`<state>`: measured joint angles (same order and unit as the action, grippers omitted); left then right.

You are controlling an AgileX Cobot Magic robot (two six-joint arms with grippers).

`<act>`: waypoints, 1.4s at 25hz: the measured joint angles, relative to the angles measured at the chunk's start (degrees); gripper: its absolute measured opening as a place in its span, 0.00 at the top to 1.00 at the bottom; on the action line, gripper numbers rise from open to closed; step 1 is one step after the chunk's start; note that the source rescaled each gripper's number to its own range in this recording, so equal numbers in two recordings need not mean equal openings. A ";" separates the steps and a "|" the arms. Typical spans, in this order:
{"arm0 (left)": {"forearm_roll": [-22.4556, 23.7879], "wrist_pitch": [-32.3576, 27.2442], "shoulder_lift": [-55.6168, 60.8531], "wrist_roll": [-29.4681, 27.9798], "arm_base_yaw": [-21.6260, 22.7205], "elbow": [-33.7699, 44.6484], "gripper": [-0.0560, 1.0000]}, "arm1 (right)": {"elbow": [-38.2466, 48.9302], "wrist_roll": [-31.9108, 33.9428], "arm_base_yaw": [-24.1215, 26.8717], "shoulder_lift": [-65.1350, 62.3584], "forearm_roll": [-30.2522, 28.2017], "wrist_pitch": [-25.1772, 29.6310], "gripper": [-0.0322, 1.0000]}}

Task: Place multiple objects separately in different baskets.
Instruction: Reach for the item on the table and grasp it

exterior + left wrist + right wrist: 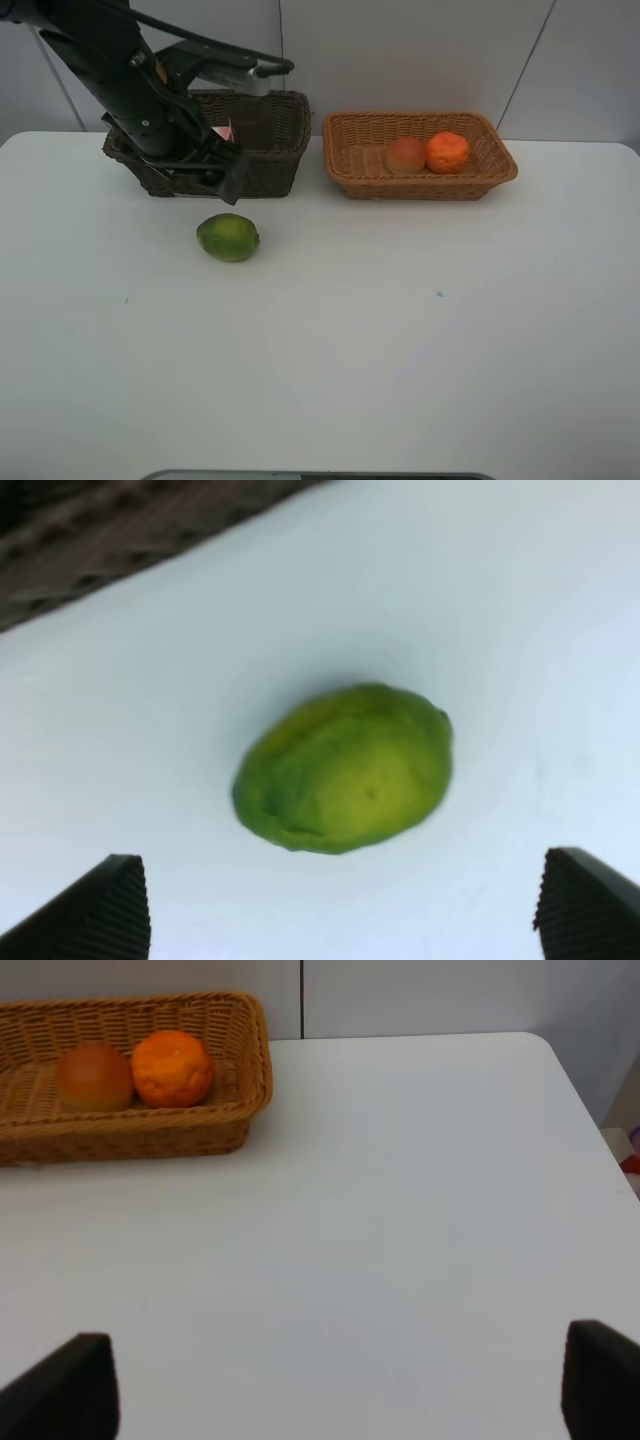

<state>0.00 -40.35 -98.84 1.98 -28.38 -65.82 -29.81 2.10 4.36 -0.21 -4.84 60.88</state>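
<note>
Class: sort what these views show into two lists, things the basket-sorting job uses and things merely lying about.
Job:
green fruit
peach
orange
dark brown basket
tan basket
pink item in the dark basket
left end effector, open

Lying about:
nothing; only the white table

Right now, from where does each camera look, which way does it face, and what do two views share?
Exterior high: mounted high, looking down on the white table, both baskets and the left arm.
Left wrist: on the left arm, looking down at the green fruit between the open left hand tips.
Right wrist: well above the table, facing the tan basket; open right hand tips show.
Shared: peach and orange appear in exterior and right wrist views.
</note>
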 joint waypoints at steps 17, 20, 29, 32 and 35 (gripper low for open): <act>-1.39 -9.18 -10.31 38.01 -1.60 -8.82 0.02 | 0.00 0.00 0.00 0.00 0.00 0.00 0.11; -1.35 -11.51 -13.07 40.04 -1.53 -11.88 0.02 | 0.00 0.00 0.00 0.00 0.00 0.00 0.11; -1.33 -11.69 -17.16 46.68 -0.54 -13.75 0.02 | 0.00 0.00 0.00 0.00 0.00 0.00 0.11; -1.27 -11.23 -17.99 47.45 0.39 -13.82 0.02 | 0.00 0.00 0.00 0.00 0.00 0.00 0.11; -1.18 -10.37 -19.10 47.71 1.01 -13.82 0.02 | 0.00 0.00 0.00 0.00 0.00 0.00 0.11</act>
<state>-1.18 -50.72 -117.94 49.69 -27.37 -79.64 -29.81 2.10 4.36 -0.21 -4.84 60.88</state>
